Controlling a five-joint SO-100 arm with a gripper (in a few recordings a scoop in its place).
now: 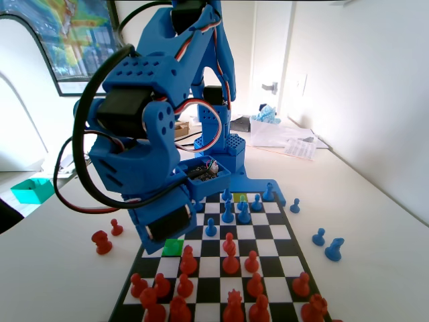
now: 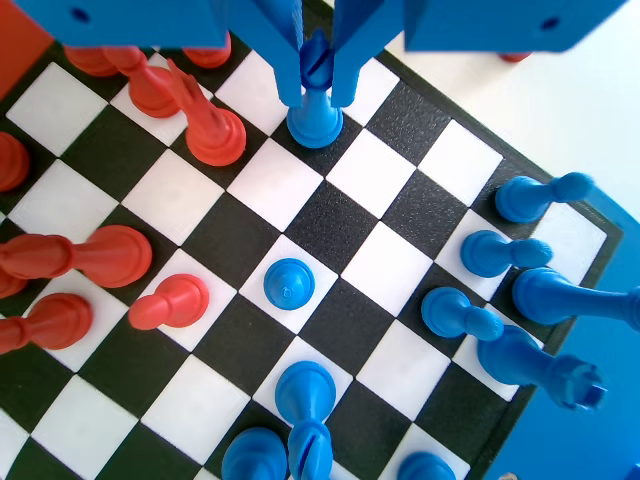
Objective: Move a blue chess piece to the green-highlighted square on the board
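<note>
In the wrist view my gripper (image 2: 316, 98) hangs from the top edge, shut on a blue chess piece (image 2: 315, 122). The jaws pinch its head, where a dark slit shows. Its flared base sits at a black square of the board (image 2: 320, 215) near the far edge; I cannot tell whether it touches. In the fixed view the green-highlighted square (image 1: 173, 247) lies in the board's second column from the left, just in front of the low gripper (image 1: 164, 227), which hides the held piece. A paler yellow-green square (image 1: 239, 197) lies among the blue pieces.
A red piece (image 2: 215, 135) stands just left of the held one, with several more red pieces further left. A lone blue pawn (image 2: 289, 283) stands mid-board beside a red pawn (image 2: 170, 302). Blue pieces (image 2: 500, 255) crowd the right. Captured pieces lie off-board: red (image 1: 102, 241), blue (image 1: 333, 249).
</note>
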